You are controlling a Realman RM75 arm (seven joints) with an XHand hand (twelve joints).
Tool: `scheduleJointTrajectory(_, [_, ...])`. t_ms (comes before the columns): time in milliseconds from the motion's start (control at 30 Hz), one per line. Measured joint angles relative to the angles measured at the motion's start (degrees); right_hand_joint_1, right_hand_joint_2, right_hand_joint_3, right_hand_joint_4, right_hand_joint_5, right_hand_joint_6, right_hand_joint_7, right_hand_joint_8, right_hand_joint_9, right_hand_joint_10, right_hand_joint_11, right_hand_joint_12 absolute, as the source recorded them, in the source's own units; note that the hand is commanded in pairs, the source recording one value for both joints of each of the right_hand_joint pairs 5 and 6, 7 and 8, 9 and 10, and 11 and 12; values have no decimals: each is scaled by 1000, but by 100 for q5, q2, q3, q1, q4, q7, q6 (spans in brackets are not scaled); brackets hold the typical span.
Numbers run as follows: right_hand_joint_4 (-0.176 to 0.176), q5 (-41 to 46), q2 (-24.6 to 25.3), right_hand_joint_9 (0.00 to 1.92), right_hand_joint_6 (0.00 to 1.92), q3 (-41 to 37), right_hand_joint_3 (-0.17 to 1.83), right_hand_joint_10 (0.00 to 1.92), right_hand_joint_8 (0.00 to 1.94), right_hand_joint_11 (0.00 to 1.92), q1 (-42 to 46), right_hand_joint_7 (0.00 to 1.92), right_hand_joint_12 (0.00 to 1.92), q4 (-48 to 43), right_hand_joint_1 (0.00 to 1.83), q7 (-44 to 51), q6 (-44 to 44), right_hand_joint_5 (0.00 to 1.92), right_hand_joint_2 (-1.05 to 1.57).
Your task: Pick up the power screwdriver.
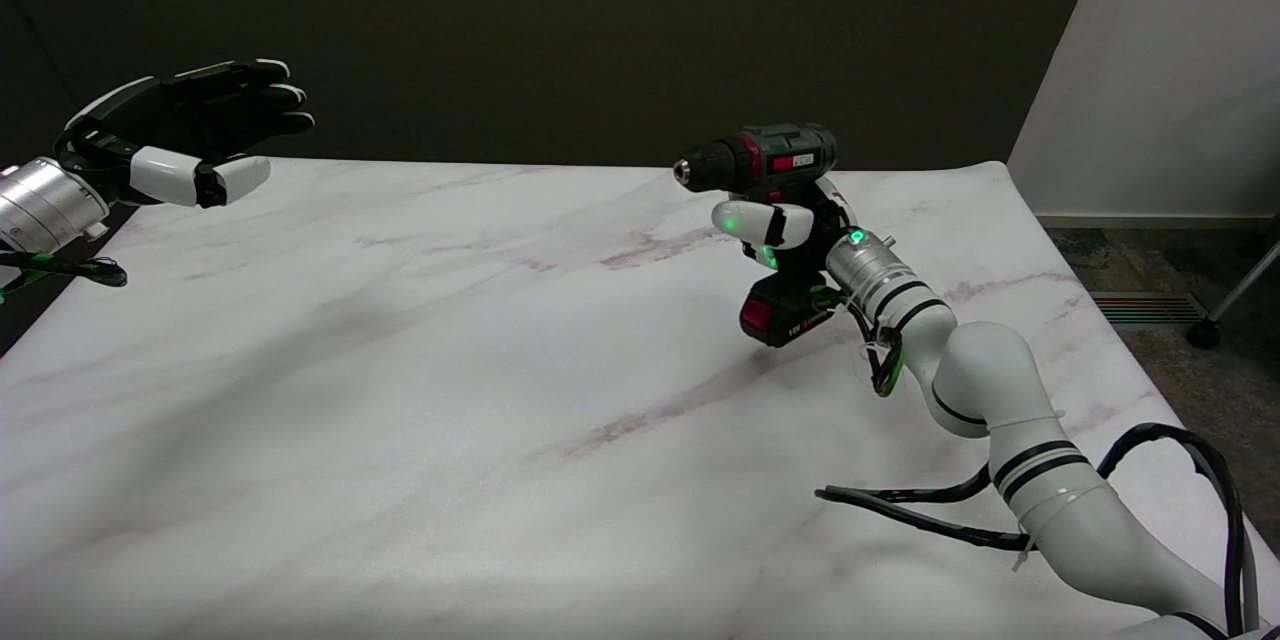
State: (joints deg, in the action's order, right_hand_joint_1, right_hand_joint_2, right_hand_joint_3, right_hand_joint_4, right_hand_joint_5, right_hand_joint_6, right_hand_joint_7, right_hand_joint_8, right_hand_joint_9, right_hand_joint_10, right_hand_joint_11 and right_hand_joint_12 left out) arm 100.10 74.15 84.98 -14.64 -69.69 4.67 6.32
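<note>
Fingers of the right hand wrap closed round the grip of the power screwdriver, holding it upright over the marble table.

White fingertips cross the front of the handle just under the dark green body, one of them lit green. Its chuck points toward the picture's left, and the red-and-black battery pack sits at the bottom of the handle, low over the tabletop; whether it touches the surface cannot be told. White right arm reaches in from the lower right, trailing black cables.
</note>
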Motion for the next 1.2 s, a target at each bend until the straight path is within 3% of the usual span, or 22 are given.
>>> scheduleJointTrajectory(67, [176,50,-3,1920,1920,-14,1088,1920,1920,1920,-8,1920,1920,0,1152,1,28,1920,124])
scheduleJointTrajectory(133, [39,105,-5,1920,1920,-27,1095,1920,1920,1920,-14,1920,1920,-1,1207,1,52,1920,436])
scheduleJointTrajectory(267, [45,295,-10,1920,1917,-63,1063,1920,1920,1920,-25,1920,1920,-2,1250,3,115,1917,759])
scheduleJointTrajectory(467, [46,643,-15,1920,1831,-153,1102,1920,1920,1920,-33,1920,1920,-11,1226,3,246,1831,584])
scheduleJointTrajectory(567, [47,890,-16,1920,1816,-232,1021,1920,1920,1920,-43,1920,1920,-18,1258,3,356,1816,686])
scheduleJointTrajectory(733, [58,1253,-18,1920,1784,-413,827,1920,1920,1920,-60,1920,1920,-38,1291,3,568,1784,1154])
scheduleJointTrajectory(867, [78,1466,-28,1920,1767,-536,675,1920,1920,1920,-71,1920,1920,-48,1212,3,698,1767,1566])
scheduleJointTrajectory(1000, [74,1680,-44,1920,1759,-625,621,1920,1920,1920,-87,1920,1920,-63,1252,3,797,1759,1487])
scheduleJointTrajectory(1067, [51,1784,-52,1920,1733,-659,1003,1920,1920,1920,-88,1920,1920,-64,1368,3,838,1733,691])
scheduleJointTrajectory(1133, [49,1887,-61,1920,1710,-694,1009,1920,1920,1920,-94,1920,1920,-65,1362,3,885,1710,531])
scheduleJointTrajectory(1200, [49,1983,-68,1920,1699,-726,921,1920,1920,1920,-101,1920,1920,-65,1386,4,940,1699,581])
